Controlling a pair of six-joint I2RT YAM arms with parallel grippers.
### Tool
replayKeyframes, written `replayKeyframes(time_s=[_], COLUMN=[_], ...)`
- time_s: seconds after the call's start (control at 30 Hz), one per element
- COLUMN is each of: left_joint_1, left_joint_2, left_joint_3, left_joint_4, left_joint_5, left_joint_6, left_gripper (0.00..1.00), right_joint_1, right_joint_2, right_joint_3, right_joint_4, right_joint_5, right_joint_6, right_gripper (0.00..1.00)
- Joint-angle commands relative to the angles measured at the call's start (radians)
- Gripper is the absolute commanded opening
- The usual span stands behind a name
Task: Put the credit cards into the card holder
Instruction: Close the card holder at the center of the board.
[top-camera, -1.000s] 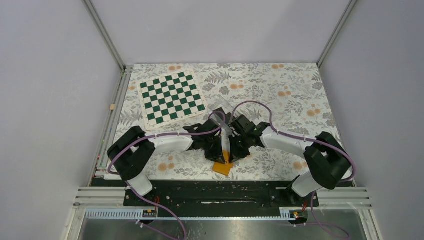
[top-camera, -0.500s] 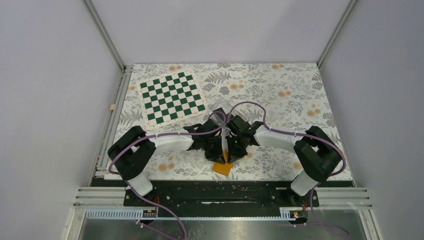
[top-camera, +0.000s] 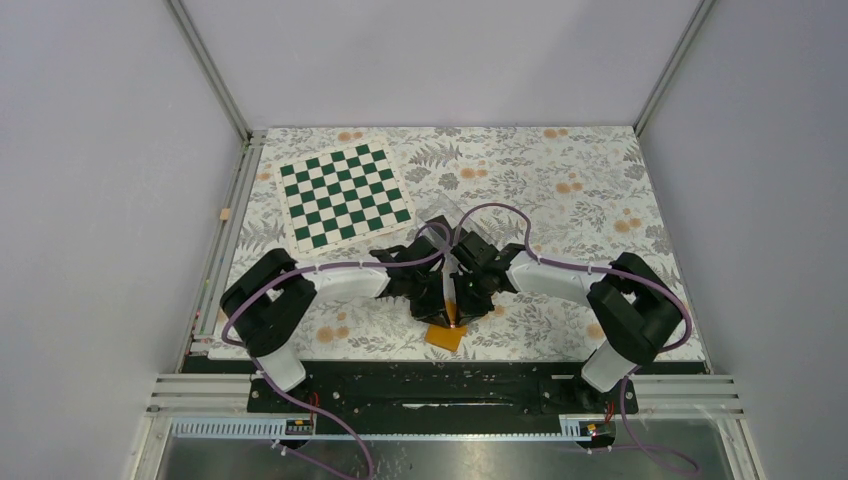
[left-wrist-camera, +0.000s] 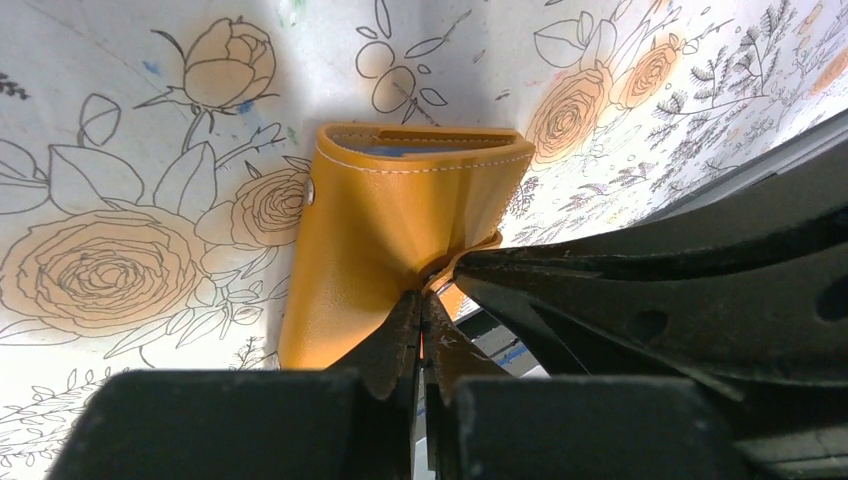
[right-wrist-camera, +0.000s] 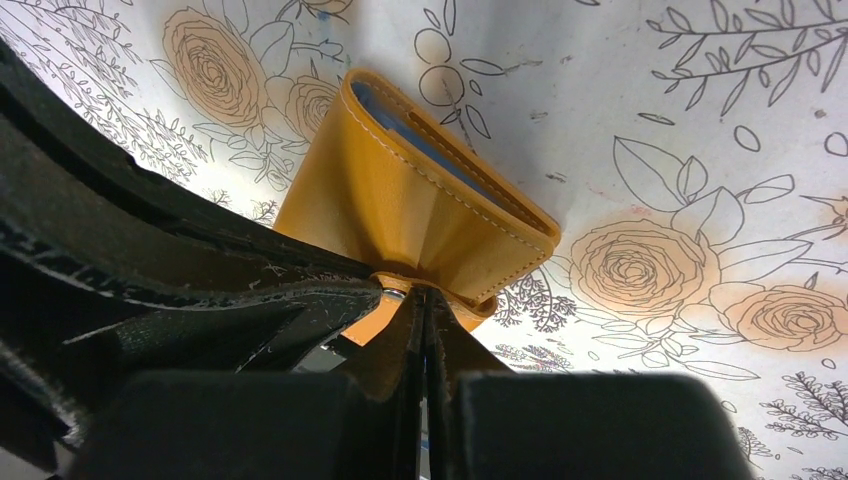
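card holder (left-wrist-camera: 400, 230): lies on the floral cloth (top-camera: 560, 190), close to the bases, between both arms | left gripper (left-wrist-camera: 421, 305): pinched tight on its near edge; right gripper (right-wrist-camera: 425, 300): likewise, just beside | handling: likely light, soft, buckles easily; grip the stitched rim

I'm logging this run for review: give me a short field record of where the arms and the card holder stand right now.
card holder: orange, near the table's front edge, between both arms
inner pockets: light blue, showing at the far end
left gripper: shut, pinching the card holder's near edge
right gripper: shut, pinching the same edge beside the left
credit cards: none visible in any view
chessboard: far left of the table, apart from both arms
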Motion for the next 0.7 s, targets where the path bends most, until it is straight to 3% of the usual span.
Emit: replayKeyframes(time_s=[0.0, 0.27, 0.67], left_joint_1=[-0.029, -0.044, -0.041], left_joint_2=[0.093, 0.080, -0.045], left_joint_3=[-0.002, -0.040, -0.033], left_joint_4=[0.029, 0.097, 0.099], left_joint_5=[-0.127, -0.128, -0.112], left_joint_6=[-0.053, -0.117, -0.077], left_gripper=[0.00, 0.00, 0.00], right_joint_1=[0.050, 0.077, 0.076], right_joint_2=[0.085, 0.123, -0.144], right_joint_3=[-0.058, -0.058, 0.020], right_joint_4=[-0.018, -0.072, -0.071], right_joint_5=[0.129, 0.169, 0.138], right_joint_6=[0.012, 0.005, -0.014], right_gripper=[0.00, 0.00, 0.00])
